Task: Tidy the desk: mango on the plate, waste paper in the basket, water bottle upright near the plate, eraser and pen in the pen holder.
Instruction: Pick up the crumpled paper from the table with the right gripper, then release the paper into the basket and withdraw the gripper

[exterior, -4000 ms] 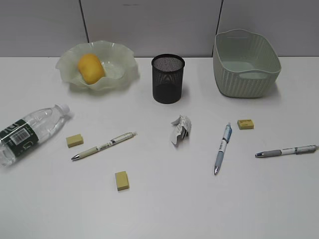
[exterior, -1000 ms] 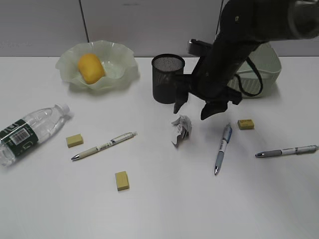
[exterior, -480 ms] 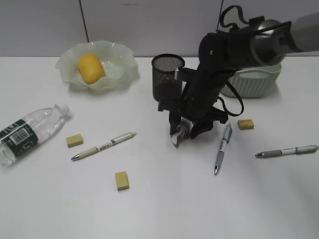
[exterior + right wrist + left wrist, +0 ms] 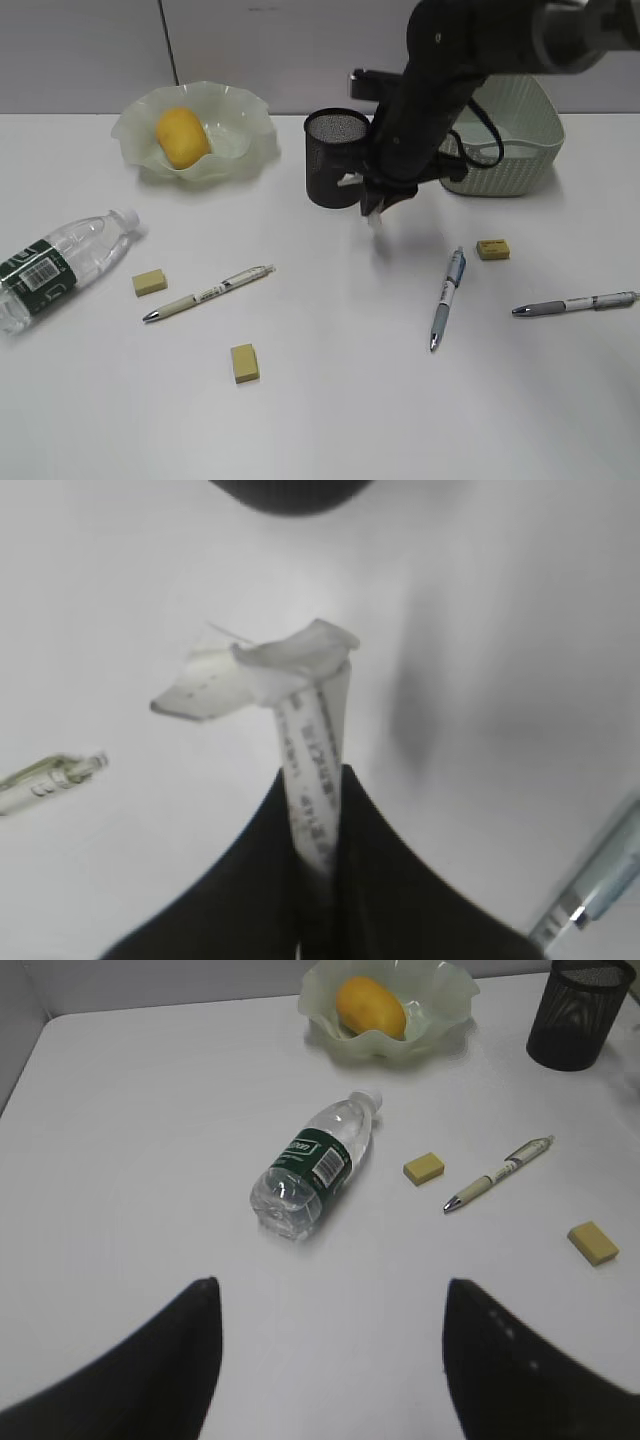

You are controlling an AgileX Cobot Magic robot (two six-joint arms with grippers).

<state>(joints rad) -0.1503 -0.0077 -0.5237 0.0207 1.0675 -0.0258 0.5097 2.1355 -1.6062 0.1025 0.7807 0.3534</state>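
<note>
My right gripper (image 4: 378, 208) is shut on the waste paper (image 4: 300, 695) and holds it above the desk (image 4: 330, 400), just right of the black mesh pen holder (image 4: 335, 158). The basket (image 4: 495, 130) stands behind the arm at the back right. The mango (image 4: 181, 136) lies in the pale green plate (image 4: 240, 125). The water bottle (image 4: 55, 262) lies on its side at the left; it also shows in the left wrist view (image 4: 315, 1163). My left gripper (image 4: 330, 1360) is open and empty above bare desk. Pens (image 4: 208, 292) (image 4: 446, 297) (image 4: 575, 303) and erasers (image 4: 150, 282) (image 4: 245, 362) (image 4: 492, 249) lie scattered.
The right arm reaches over the pen holder and in front of the basket. A grey wall runs behind the desk.
My right gripper has closed on the waste paper and lifted it off the desk, moving up and back beside the pen holder. The other things have not moved.
</note>
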